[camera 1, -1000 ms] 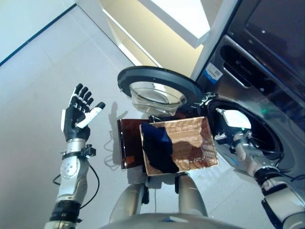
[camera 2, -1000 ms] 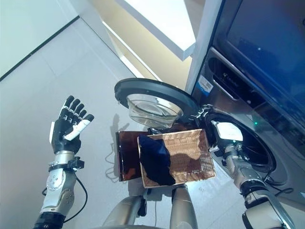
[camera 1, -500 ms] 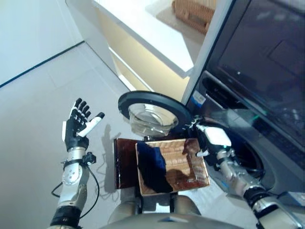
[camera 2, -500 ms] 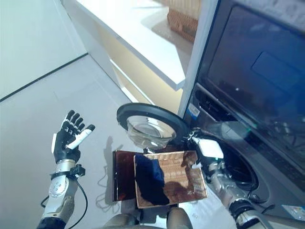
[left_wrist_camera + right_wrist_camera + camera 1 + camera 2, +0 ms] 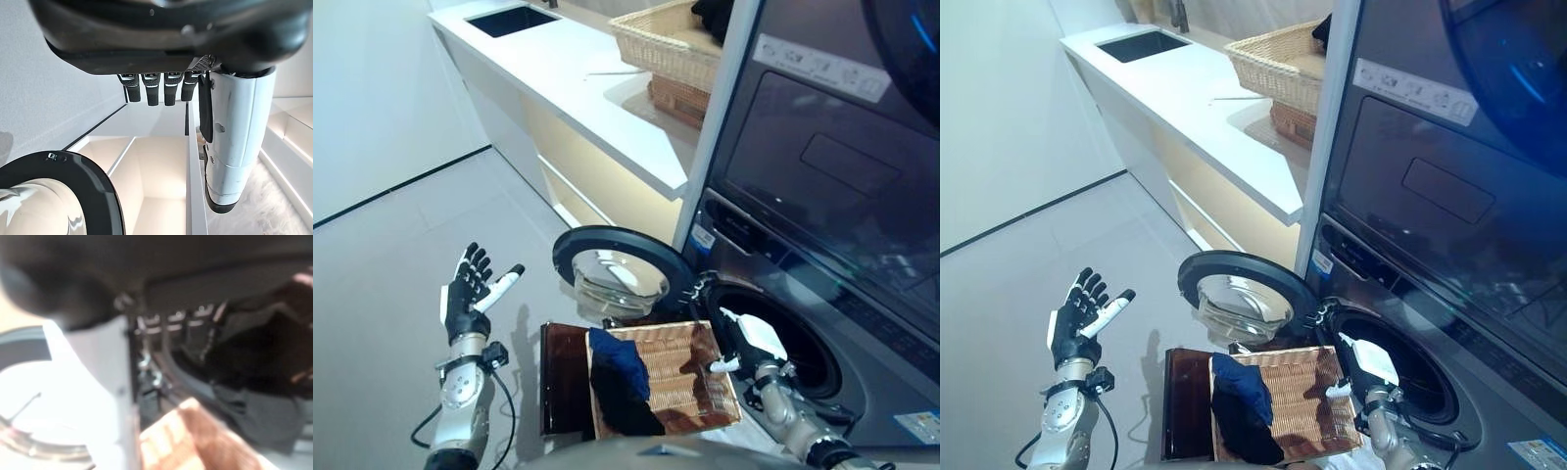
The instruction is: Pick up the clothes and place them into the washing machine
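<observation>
A dark blue garment [image 5: 619, 390] lies in the left half of a wicker basket [image 5: 697, 399] in front of me. The washing machine's drum opening [image 5: 790, 345] gapes at the right, its round glass door [image 5: 612, 276] swung wide to the left. My right hand [image 5: 750, 342] hovers between the basket's right rim and the drum mouth, open and holding nothing; its wrist view is blurred. My left hand [image 5: 470, 294] is raised over the floor at the left, open with straight fingers [image 5: 155, 87] and empty.
The basket rests on a dark brown stand [image 5: 559, 392]. A white counter [image 5: 578, 78] with a sink [image 5: 514, 20] and stacked wicker baskets [image 5: 671, 47] runs behind the door. A dark upper appliance [image 5: 827, 186] sits above the washer.
The camera has tilted up, so the whole scene has slid down. My right hand has drawn back a little from the drum mouth toward the basket's rim. The left hand stays raised.
</observation>
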Controlling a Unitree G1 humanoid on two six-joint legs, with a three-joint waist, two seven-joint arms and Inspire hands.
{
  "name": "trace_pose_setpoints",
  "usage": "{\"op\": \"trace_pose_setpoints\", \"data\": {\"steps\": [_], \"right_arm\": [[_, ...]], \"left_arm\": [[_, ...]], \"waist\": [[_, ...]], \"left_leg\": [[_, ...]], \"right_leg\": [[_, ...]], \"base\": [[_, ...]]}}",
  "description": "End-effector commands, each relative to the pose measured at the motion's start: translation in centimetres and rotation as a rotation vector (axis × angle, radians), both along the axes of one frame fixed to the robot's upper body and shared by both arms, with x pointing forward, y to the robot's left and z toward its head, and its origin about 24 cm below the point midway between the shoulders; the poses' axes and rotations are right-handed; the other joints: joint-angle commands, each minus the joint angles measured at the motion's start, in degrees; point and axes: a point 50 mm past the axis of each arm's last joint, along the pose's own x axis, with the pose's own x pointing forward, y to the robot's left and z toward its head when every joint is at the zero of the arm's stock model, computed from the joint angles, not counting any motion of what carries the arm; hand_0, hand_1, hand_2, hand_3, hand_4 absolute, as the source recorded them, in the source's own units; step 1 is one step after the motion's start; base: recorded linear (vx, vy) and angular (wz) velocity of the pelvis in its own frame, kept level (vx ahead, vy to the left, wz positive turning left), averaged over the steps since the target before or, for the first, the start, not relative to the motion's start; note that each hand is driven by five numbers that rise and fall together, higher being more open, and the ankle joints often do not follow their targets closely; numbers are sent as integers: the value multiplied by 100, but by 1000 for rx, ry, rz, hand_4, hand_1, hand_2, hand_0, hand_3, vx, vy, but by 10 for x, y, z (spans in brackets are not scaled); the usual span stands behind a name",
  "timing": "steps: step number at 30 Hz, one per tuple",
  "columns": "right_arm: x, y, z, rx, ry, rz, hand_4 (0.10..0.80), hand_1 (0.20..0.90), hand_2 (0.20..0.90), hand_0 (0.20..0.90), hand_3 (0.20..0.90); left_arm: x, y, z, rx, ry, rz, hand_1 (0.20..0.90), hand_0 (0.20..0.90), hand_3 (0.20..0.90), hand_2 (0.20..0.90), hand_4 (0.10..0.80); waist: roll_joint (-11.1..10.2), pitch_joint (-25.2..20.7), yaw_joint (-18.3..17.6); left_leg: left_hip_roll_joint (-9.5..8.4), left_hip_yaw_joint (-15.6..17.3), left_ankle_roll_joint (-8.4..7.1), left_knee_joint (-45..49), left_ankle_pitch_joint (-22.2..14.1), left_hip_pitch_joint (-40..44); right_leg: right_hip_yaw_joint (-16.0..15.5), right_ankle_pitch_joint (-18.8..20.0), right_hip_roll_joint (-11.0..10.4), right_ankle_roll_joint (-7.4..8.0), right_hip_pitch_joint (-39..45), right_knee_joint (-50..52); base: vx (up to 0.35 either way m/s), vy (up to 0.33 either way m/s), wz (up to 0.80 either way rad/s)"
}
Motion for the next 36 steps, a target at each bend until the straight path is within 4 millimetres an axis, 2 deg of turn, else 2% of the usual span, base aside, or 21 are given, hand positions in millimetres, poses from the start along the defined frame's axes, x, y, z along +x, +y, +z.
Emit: {"op": "trace_pose_setpoints", "data": {"steps": [1,16,28,36], "right_arm": [[30,-6,25,35,-173,-27,800,900,900,900,900],[25,-4,22,75,-164,-58,800,900,900,900,900],[29,-1,27,109,-201,-79,800,900,900,900,900],[27,0,31,106,-233,-83,800,900,900,900,900]], "left_arm": [[19,12,27,61,-156,21,900,900,900,900,800],[15,7,18,51,-108,-11,900,900,900,900,800],[16,8,28,82,-141,-23,900,900,900,900,800],[22,5,36,46,-190,-25,900,900,900,900,800]], "waist": [[-167,-334,25],[-107,-506,-1],[-93,-440,36],[-171,-364,101]], "left_leg": [[-121,293,-289,137,-644,331],[-82,299,-283,56,-653,505],[-93,278,-283,43,-600,461],[-122,264,-286,41,-550,403]], "right_leg": [[-39,-352,7,78,-72,369],[-9,-390,85,53,114,277],[-54,-376,71,65,77,275],[-73,-386,60,41,-1,351]], "base": [[0,0,0],[7,-19,0],[-10,-2,2],[-6,5,2]]}}
